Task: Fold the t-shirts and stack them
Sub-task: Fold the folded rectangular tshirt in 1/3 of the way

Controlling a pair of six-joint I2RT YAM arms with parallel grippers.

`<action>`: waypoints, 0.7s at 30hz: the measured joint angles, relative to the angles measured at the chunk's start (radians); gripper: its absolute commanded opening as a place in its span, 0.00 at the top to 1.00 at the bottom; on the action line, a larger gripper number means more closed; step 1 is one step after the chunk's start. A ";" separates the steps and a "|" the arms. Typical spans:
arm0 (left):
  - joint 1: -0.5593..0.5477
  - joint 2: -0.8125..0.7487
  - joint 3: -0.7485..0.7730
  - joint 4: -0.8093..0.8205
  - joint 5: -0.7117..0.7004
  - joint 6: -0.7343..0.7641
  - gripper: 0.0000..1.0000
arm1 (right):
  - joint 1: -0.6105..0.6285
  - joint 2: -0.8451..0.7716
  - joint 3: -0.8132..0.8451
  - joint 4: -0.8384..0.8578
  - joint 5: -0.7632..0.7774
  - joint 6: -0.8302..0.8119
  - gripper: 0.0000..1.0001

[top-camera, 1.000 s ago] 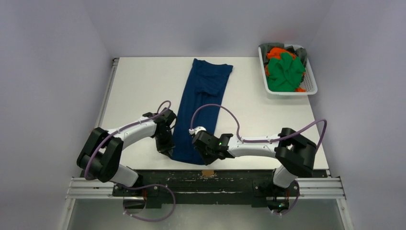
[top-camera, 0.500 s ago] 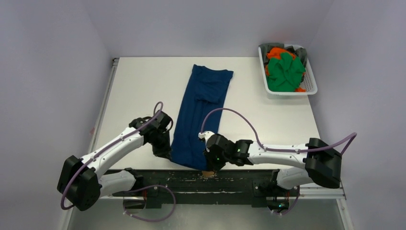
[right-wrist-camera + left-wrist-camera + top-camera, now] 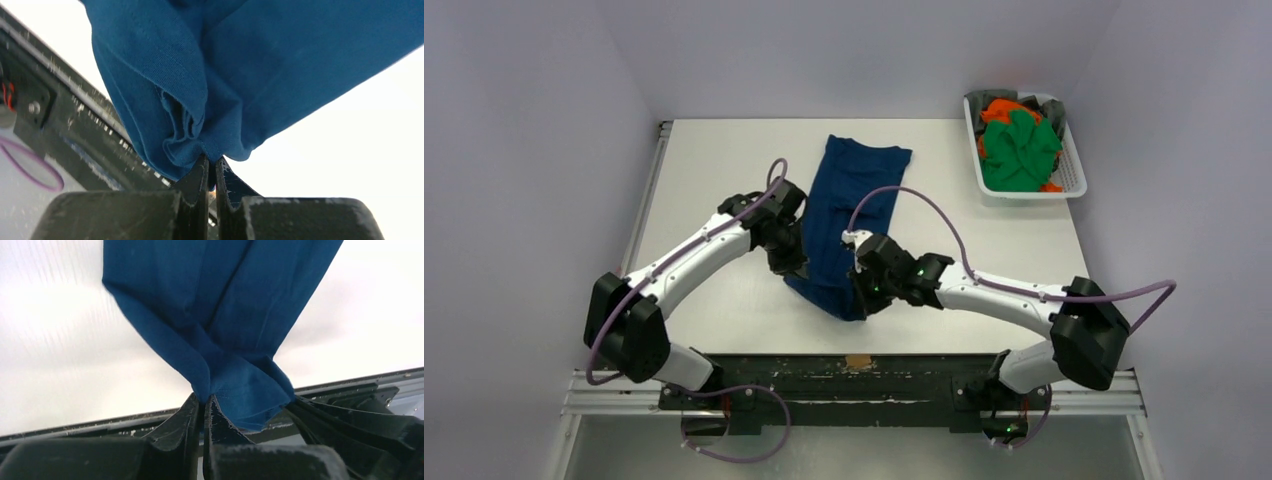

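Observation:
A dark blue t-shirt (image 3: 849,195), folded into a long strip, lies down the middle of the white table (image 3: 714,170). Its near end is lifted off the table but not yet doubled back. My left gripper (image 3: 791,268) is shut on the near left corner of the shirt (image 3: 225,315). My right gripper (image 3: 860,300) is shut on the near right corner (image 3: 260,65). In both wrist views the cloth hangs bunched from the closed fingertips, the left gripper's (image 3: 204,401) and the right gripper's (image 3: 212,162).
A white basket (image 3: 1074,186) at the far right corner holds crumpled green (image 3: 1020,150), orange and grey shirts. The table's black front rail (image 3: 854,365) runs along the near edge. Purple cables loop over both arms.
Both grippers have lifted the shirt's near end off the front edge and carried it toward the far side, but the strip is not yet folded over itself.

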 measured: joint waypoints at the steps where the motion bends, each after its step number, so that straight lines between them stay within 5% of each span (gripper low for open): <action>1: 0.006 0.034 0.031 0.000 -0.002 0.006 1.00 | -0.033 0.000 0.008 -0.002 -0.001 -0.011 1.00; 21: 0.163 0.478 0.455 0.010 -0.010 0.104 1.00 | -0.439 0.291 0.243 0.046 -0.064 -0.196 1.00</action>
